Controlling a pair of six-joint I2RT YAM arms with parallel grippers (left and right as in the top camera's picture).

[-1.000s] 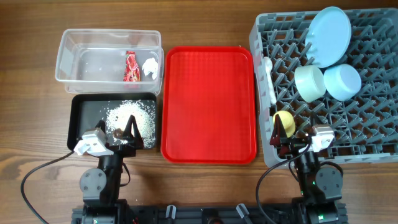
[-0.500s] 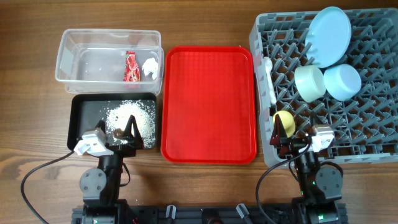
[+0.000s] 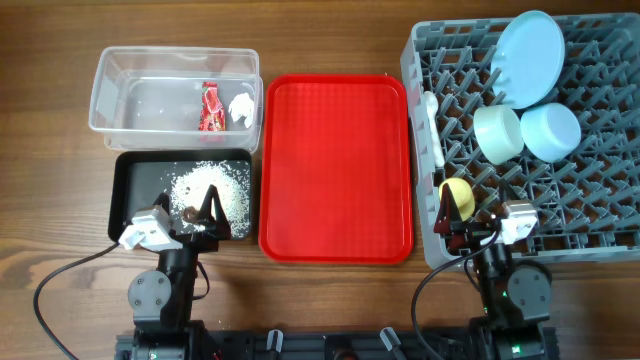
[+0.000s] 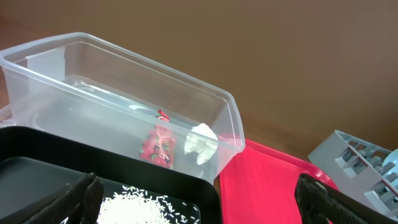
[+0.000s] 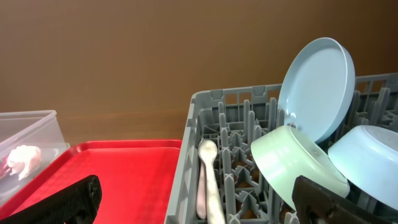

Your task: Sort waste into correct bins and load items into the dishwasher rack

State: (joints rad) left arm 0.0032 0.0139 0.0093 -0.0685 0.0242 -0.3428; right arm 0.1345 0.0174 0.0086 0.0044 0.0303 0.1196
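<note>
Just right of the red serving tray, a white utensil is laid lengthwise along the dishwasher rack, straight ahead of the spread, empty right gripper. The left gripper, also spread, is farther off.

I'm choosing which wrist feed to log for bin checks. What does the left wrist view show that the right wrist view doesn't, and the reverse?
Only the left wrist view shows the black tray with the rice grains in it. Only the right wrist view plainly shows the plate, mint green bowl and pale blue bowl standing in the dishwasher rack. Both share the clear tub holding the tissue, the red serving tray, and part of the rack.
</note>
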